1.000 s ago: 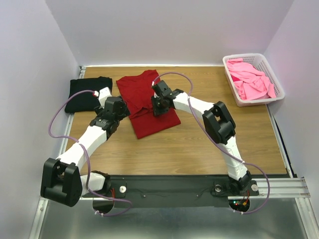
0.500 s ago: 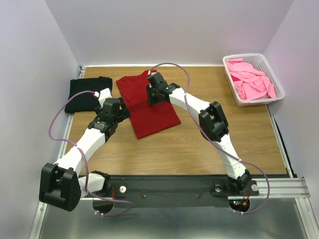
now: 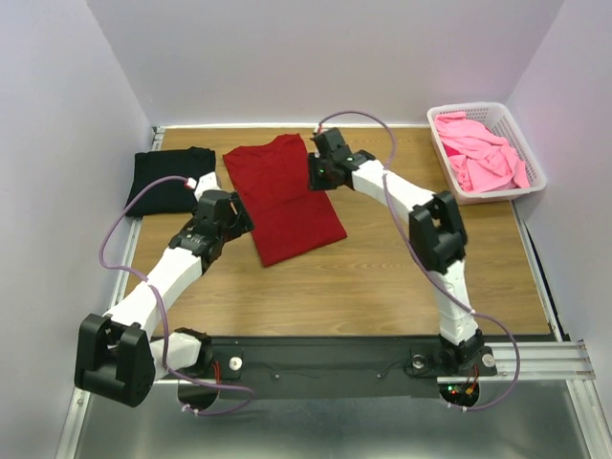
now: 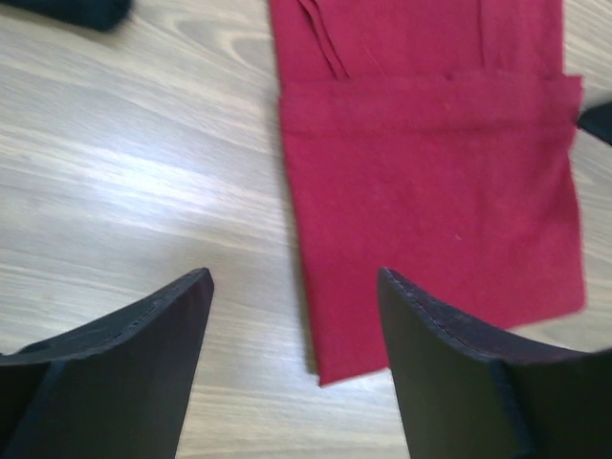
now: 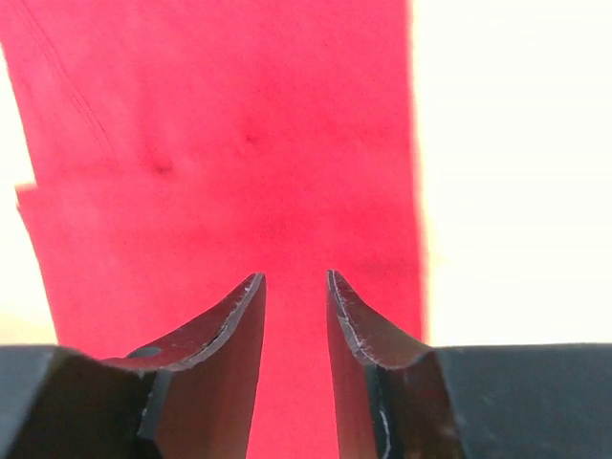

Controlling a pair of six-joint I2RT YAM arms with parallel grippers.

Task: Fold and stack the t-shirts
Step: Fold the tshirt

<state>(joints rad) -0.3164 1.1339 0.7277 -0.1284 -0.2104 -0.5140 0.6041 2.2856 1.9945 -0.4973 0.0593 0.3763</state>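
Note:
A dark red t-shirt (image 3: 285,199) lies flat on the wooden table, folded into a long strip. A folded black t-shirt (image 3: 168,182) rests to its left. Bright pink t-shirts (image 3: 481,153) fill the basket. My left gripper (image 3: 234,222) hovers beside the red shirt's left edge. In the left wrist view it (image 4: 295,287) is open and empty over bare wood, with the red t-shirt (image 4: 430,191) and its near corner just ahead. My right gripper (image 3: 318,175) hangs over the shirt's far right edge. Its jaws (image 5: 292,279) stand slightly apart with nothing between them, above the red t-shirt (image 5: 220,143).
A white lattice basket (image 3: 448,170) stands at the far right corner of the table (image 3: 382,277). White walls close in the back and both sides. A metal rail (image 3: 535,359) runs along the near edge by the arm bases.
My right gripper moved from the red shirt's middle toward its far right edge and its jaws parted slightly. The shirt now lies flat. My left gripper stayed put and narrowed a little.

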